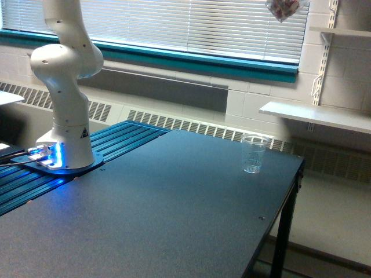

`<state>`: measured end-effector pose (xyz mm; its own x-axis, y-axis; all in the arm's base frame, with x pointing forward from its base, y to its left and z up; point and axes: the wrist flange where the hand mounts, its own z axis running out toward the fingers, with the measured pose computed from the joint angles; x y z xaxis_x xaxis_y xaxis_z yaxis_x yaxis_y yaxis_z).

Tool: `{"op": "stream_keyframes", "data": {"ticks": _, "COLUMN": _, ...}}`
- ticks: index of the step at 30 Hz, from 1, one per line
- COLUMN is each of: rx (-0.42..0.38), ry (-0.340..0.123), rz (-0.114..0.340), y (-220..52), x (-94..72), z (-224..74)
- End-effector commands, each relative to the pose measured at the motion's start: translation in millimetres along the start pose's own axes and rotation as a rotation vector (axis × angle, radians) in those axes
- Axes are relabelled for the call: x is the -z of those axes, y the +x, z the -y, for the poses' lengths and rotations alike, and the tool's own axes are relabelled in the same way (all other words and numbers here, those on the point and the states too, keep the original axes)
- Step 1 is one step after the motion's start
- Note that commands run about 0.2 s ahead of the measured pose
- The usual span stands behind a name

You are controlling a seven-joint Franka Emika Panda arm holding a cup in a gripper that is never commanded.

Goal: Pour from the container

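1. My gripper was out of view above the top edge, so I could not tell how far open it was or what it held.
2. At the top right hung a blurred clear object with speckled contents, probably my container.
3. The clear tapered plastic cup with faint marks stood upright near the dark table's far right edge.
4. I judged it best to centre over that rim, then tip slowly.

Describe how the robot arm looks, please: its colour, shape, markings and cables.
The arm is white and glossy, built of rounded, thick segments on a round base. A small dark triangle mark sits low on the body. Blue light glows at the base, where cables plug in. The gripper is not in view.
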<state>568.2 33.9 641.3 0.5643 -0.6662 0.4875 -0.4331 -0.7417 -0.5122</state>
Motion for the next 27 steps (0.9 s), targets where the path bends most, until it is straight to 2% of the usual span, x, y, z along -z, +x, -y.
{"op": "stream_keyframes", "data": {"ticks": 1, "rx": -0.131, "ry": 0.016, "rz": -0.049, "y": 22.7, "x": 32.1, "z": -4.0}}
{"op": "stream_keyframes", "data": {"ticks": 3, "rx": -0.153, "ry": 0.023, "rz": -0.037, "y": 17.9, "x": 31.9, "z": -1.5}}
{"op": "stream_keyframes", "data": {"ticks": 7, "rx": -0.120, "ry": -0.067, "rz": -0.004, "y": -4.8, "x": 4.6, "z": -15.5}}
{"op": "stream_keyframes", "data": {"ticks": 9, "rx": -0.121, "ry": -0.082, "rz": 0.013, "y": -16.8, "x": -3.4, "z": -17.1}}
{"op": "stream_keyframes", "data": {"ticks": 16, "rx": -0.195, "ry": -0.059, "rz": 0.083, "y": -52.5, "x": -5.9, "z": -6.8}}
{"op": "stream_keyframes", "data": {"ticks": 24, "rx": -0.189, "ry": -0.072, "rz": 0.160, "y": -110.2, "x": -14.8, "z": 13.0}}
{"op": "stream_keyframes", "data": {"ticks": 27, "rx": -0.187, "ry": -0.050, "rz": 0.181, "y": -129.9, "x": -10.0, "z": 29.0}}
